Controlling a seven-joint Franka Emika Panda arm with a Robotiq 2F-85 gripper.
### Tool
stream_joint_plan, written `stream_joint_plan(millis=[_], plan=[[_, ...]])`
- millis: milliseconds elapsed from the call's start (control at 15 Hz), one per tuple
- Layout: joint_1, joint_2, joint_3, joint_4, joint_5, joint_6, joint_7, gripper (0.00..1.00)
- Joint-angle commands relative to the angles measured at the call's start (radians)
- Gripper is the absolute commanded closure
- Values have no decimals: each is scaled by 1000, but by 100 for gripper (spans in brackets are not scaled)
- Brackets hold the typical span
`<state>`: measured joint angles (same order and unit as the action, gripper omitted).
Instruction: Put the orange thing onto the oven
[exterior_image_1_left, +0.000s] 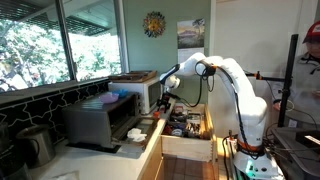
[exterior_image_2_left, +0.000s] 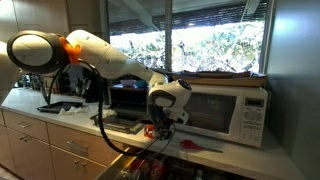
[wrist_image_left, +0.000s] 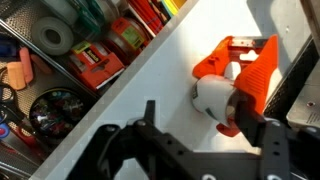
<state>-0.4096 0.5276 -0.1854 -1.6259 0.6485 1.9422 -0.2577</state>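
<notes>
We see a white robot arm (exterior_image_1_left: 235, 85) reaching down over a white countertop (wrist_image_left: 170, 60) in a kitchen, in front of a white microwave oven (exterior_image_2_left: 215, 112) with a dark window. The orange thing (wrist_image_left: 240, 75), a small orange plastic object with a white rounded part, lies on the countertop near its edge, not on the oven. In an exterior view it shows as a small orange spot (exterior_image_2_left: 150, 130) below the arm's wrist, just in front of the oven. In the wrist view the gripper (wrist_image_left: 198, 118) hangs low over the counter with its dark fingers (wrist_image_left: 148, 118) spread apart and released. The object sits close to one finger, and we cannot tell whether they touch. Beside the counter edge an open drawer (exterior_image_1_left: 188, 147) holds clutter, including a roll of tape (wrist_image_left: 55, 38). A grey toaster oven (exterior_image_1_left: 100, 122) stands beside the microwave.
</notes>
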Motion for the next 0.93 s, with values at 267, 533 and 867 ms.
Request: stream_joint_plan(millis=[267, 533, 867], plan=[[-5, 43, 27, 38, -25, 2, 13, 71], [19, -30, 19, -17, -70, 21, 17, 90], [37, -136, 19, -89, -176, 19, 27, 98]])
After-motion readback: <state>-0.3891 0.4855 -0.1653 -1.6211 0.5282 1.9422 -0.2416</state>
